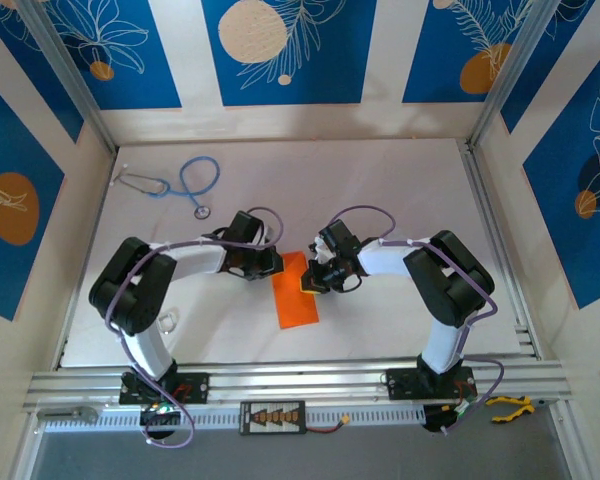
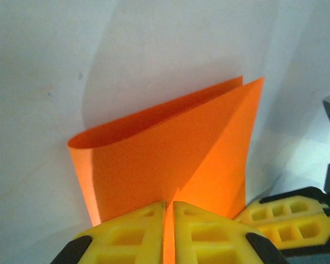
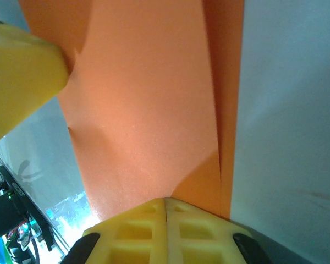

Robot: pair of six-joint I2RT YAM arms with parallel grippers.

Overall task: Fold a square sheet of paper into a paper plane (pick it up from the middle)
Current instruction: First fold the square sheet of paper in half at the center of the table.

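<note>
The square sheet of paper (image 1: 296, 298) is bright orange and lies folded over on itself on the white table, between the two arms. In the left wrist view its two layers (image 2: 170, 148) curve together at a rounded fold on the left. My left gripper (image 2: 169, 206) is slightly open at its near edge, with an orange strip showing between the yellow fingers. In the top view that gripper (image 1: 277, 263) sits at the paper's upper left. My right gripper (image 3: 166, 201) is shut on the paper (image 3: 148, 110) where a crease meets its fingertips, at the sheet's upper right (image 1: 311, 281).
A blue stethoscope (image 1: 193, 181) lies at the back left of the table. The right gripper's yellow fingers (image 2: 289, 217) show at the left wrist view's lower right. An aluminium rail (image 1: 300, 380) runs along the near edge, and patterned walls close in the sides.
</note>
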